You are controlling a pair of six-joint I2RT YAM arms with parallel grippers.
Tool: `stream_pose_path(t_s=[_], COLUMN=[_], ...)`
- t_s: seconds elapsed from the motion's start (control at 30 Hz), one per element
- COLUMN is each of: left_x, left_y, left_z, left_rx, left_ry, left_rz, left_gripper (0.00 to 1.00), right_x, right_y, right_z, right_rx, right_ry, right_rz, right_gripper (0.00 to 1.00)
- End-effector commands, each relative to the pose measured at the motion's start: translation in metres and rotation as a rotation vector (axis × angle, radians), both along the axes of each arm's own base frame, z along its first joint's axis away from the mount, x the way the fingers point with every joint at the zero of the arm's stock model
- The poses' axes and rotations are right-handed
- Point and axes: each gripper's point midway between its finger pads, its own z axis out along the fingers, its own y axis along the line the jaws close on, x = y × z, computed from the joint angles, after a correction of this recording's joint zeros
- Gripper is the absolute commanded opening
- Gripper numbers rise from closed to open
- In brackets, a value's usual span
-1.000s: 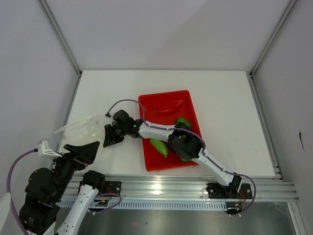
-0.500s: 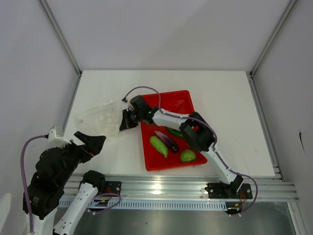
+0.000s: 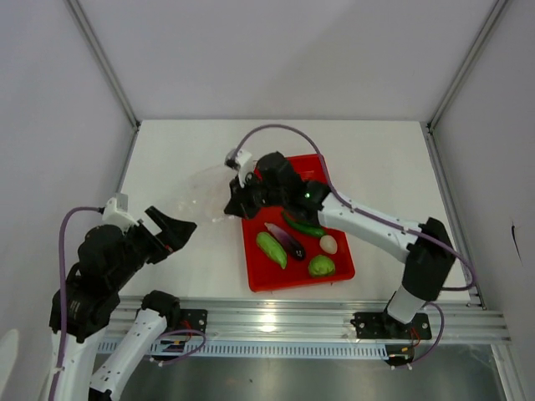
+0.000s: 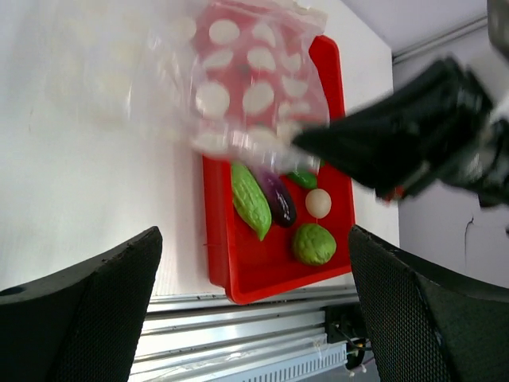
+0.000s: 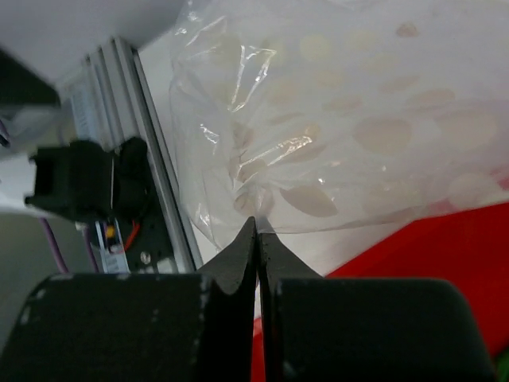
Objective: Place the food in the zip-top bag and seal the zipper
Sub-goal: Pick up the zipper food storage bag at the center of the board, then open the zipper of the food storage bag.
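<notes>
The clear zip-top bag (image 3: pixel 199 194) with white dots hangs bunched from my right gripper (image 3: pixel 237 200), which is shut on its crumpled edge (image 5: pixel 257 227) beside the left rim of the red tray. In the left wrist view the bag (image 4: pixel 238 79) hangs partly over the tray's far left end. I cannot pick out the zipper strip. In the tray lie a light green gourd (image 3: pixel 271 249), a purple eggplant (image 3: pixel 288 240), a green pepper (image 3: pixel 303 225), a white egg piece (image 3: pixel 328 244) and a round green piece (image 3: pixel 321 266). My left gripper (image 3: pixel 171 234) is open and empty, raised left of the tray.
The red tray (image 3: pixel 259 280) sits near the table's front edge, next to the aluminium rail (image 3: pixel 276 322). My right arm crosses over the tray's far half and hides what lies there. Side walls stand at the table's left and right.
My right gripper has shut on the bag and moved up, to the right and farther back. My left gripper has sunk slightly and moved right.
</notes>
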Motion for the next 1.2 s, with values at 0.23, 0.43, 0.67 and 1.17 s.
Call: stream_pose_path(t_s=[0.23, 0.43, 0.67, 1.17], left_x=[0.033, 0.048, 0.075, 0.142], left_y=[-0.037, -0.05, -0.04, -0.024], left_z=[0.007, -0.033, -0.079, -0.104], left_rx=[-0.107, -0.145, -0.084, -0.122], left_ry=[0.064, 0.183, 0.375, 0.315], left_rz=[-0.098, -0.099, 0.045, -0.039], left_gripper=[1.0, 0.99, 0.99, 0.88], right_x=[-0.095, -0.113, -0.122, -0.129], right_y=[-0.07, -0.087, -0.089, -0.089], right_z=[-0.117, -0.137, -0.138, -0.132], right_rx=[-0.243, -0.246, -0.252, -0.231], right_ry=[0.033, 0.092, 0.066, 0.04], right_rz=[-0.058, -0.118, -0.136, -0.114], right_gripper=[0.0, 0.0, 0.0, 0.0])
